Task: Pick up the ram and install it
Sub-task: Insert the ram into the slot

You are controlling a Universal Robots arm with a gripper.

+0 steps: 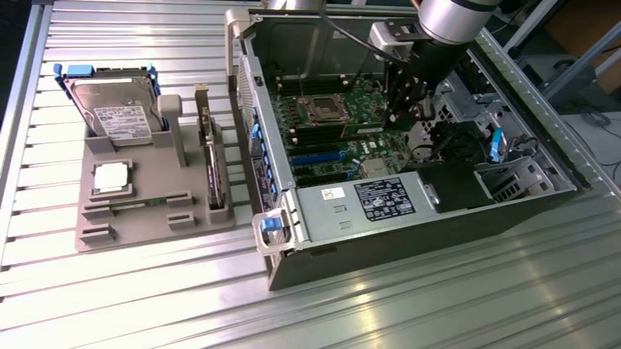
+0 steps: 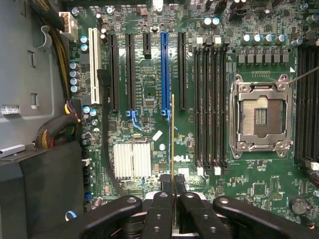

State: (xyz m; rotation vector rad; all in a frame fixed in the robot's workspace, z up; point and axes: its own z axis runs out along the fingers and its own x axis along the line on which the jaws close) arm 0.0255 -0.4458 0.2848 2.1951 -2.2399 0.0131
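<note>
One gripper (image 2: 173, 191) is pinching one ram (image 2: 172, 144) edge-on between its pressed-together fingers, hanging inside the open computer case (image 1: 291, 211) over one motherboard (image 2: 149, 89), while one hard drive (image 1: 121, 113) and one processor chip (image 1: 112, 177) are sitting on the grey tray (image 1: 145, 233).

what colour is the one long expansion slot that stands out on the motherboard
Blue: the long plastic expansion slot, clearest in the wrist view.

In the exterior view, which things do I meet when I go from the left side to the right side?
Hard drive → upright expansion card in the grey holder tray → open computer case → empty processor socket → gripper holding the ram above the motherboard.
</note>
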